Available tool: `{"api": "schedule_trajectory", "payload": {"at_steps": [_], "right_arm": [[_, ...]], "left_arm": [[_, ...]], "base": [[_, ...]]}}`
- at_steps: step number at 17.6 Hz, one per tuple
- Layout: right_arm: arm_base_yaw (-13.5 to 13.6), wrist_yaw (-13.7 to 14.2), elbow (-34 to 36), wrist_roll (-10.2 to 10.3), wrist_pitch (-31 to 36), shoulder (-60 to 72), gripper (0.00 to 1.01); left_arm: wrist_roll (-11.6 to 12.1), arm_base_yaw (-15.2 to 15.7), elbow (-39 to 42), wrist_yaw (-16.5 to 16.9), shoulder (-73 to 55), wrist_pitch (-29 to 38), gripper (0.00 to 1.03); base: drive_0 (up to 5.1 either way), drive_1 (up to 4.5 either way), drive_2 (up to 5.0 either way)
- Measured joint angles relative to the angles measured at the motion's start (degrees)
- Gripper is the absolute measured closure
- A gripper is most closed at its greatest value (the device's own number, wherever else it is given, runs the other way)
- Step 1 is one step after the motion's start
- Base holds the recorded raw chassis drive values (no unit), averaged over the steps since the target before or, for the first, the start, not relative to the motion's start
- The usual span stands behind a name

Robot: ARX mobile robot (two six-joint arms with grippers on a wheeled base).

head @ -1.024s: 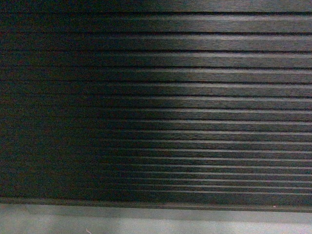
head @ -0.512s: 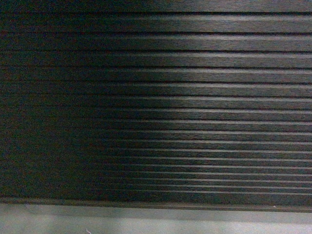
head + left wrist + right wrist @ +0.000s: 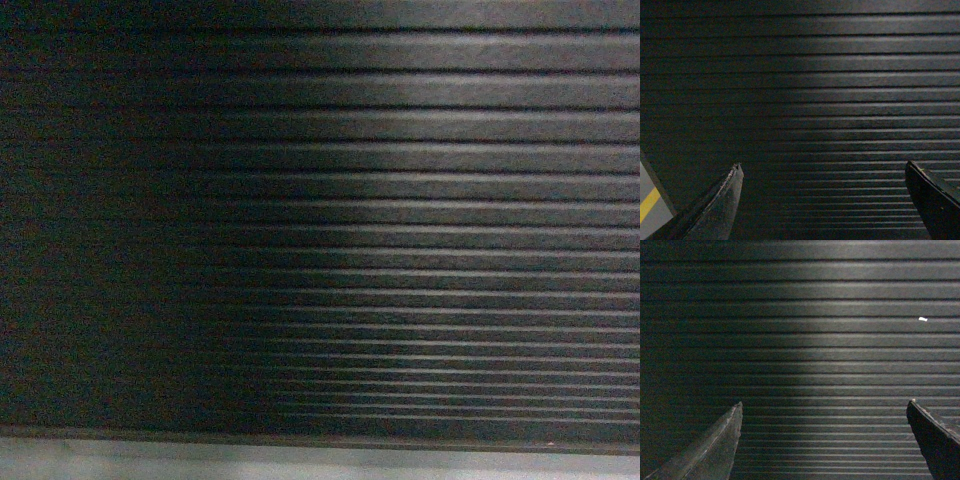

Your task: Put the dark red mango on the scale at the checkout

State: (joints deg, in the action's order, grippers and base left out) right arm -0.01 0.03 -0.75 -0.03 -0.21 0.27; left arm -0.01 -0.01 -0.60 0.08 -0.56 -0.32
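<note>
Your left gripper (image 3: 822, 172) has its fingers wide apart with nothing between them. Your right gripper (image 3: 824, 410) is spread wide and bare too. Just ahead of both is the checkout (image 3: 400, 200), a dark wall of long flat ribs. You cannot see the mango or the scale. No words can be read anywhere.

Horizontal ribbed slats, dark brown-black, cover the checkout (image 3: 400, 200) front above a pale grey plinth (image 3: 300, 462); a yellow stripe (image 3: 647, 204) crosses the grey floor (image 3: 655, 220) at left.
</note>
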Motion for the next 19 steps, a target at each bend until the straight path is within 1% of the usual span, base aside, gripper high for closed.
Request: {"api": "schedule_trajectory", "payload": {"at_steps": [19], "right_arm": [[0.0,0.0,0.0,0.1,0.0,0.0,0.03]], "left_arm": [[0.1,0.0,0.0,-0.1,0.0,0.1,0.05]], "base": [[0.0,0.0,0.0]]}}
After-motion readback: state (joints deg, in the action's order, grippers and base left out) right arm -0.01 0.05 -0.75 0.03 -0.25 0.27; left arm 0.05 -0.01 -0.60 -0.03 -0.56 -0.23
